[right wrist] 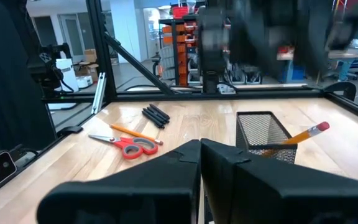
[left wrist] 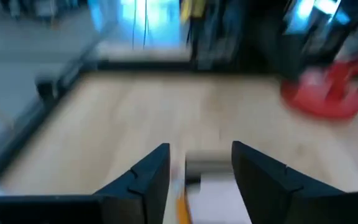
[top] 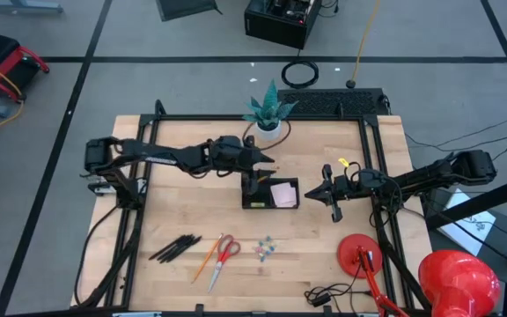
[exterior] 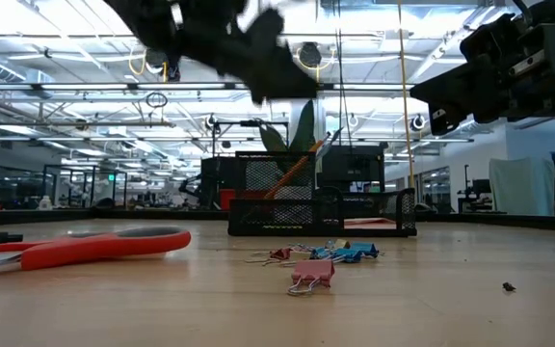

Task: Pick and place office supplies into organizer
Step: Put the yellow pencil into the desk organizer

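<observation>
The black mesh organizer (top: 269, 193) stands mid-table, holding a pink sticky-note pad (top: 283, 194). An orange pencil (right wrist: 298, 136) leans in its taller cup (right wrist: 261, 134), eraser end up. My left gripper (left wrist: 201, 163) hovers open just above the cup, with nothing between its fingers. In the high view my left gripper (top: 266, 162) is over the organizer's left end. My right gripper (right wrist: 201, 149) waits shut to the organizer's right (top: 333, 199). Black pens (top: 176, 247), a second orange pencil (top: 205, 261), red-handled scissors (top: 224, 253) and small clips (top: 265, 248) lie flat near the front edge.
A potted plant (top: 269, 119) stands behind the organizer. A red lamp's base (top: 359, 254) and head (top: 459, 280) fill the front right corner, with a cable (top: 324, 295) beside them. Black frame rails (top: 372, 150) border the table. Bare wood lies between the organizer and the front supplies.
</observation>
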You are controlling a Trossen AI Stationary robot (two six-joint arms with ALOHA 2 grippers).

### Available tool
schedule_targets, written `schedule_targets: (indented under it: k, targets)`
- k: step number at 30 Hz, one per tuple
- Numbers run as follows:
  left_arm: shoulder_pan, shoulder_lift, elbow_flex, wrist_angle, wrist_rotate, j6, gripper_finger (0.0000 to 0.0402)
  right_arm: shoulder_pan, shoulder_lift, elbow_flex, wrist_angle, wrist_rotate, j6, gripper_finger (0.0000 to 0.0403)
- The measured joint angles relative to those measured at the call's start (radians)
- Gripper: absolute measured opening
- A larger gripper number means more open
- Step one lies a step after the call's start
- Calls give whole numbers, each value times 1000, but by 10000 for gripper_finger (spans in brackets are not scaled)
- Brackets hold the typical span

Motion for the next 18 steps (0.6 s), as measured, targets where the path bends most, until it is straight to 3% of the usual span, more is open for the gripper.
schedule_targets:
  k: [4,9,12,18]
  targets:
    - [-54,-129,83,-222,-56,-10,183,0,1,0,-31,0,0,4]
    - [-206,-276,229,-747,-328,-58,184,0,3,0,-66,0,-1,4]
    - [-315,-313,277,-947,-438,-185,184,0,3,0,-75,1,0,4]
    - [-522,-323,280,-1171,-489,-551,184,0,3,0,-70,3,25,4]
